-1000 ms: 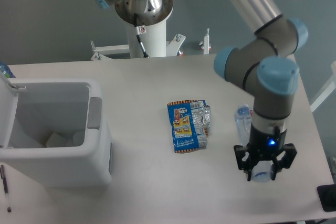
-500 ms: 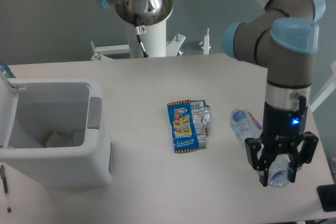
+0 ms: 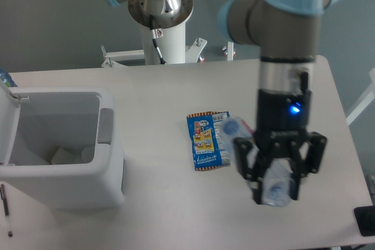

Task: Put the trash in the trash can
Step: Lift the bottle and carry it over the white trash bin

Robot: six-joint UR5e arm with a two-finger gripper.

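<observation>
My gripper hangs above the table, right of centre, shut on the crushed clear plastic bottle. The bottle's cap end sticks out up and to the left, overlapping the wrapper in the image. The crumpled blue-and-silver snack wrapper lies flat on the table at the centre. The white trash can stands at the left with its lid open, and some white items show inside it.
The arm's base column rises behind the table's far edge. A dark object sits at the table's front right corner. A thin pen-like item lies left of the trash can.
The gripper has lifted the bottle off the table and carried it left, toward the wrapper. It looks larger and higher now. The wrapper and trash can have not moved.
</observation>
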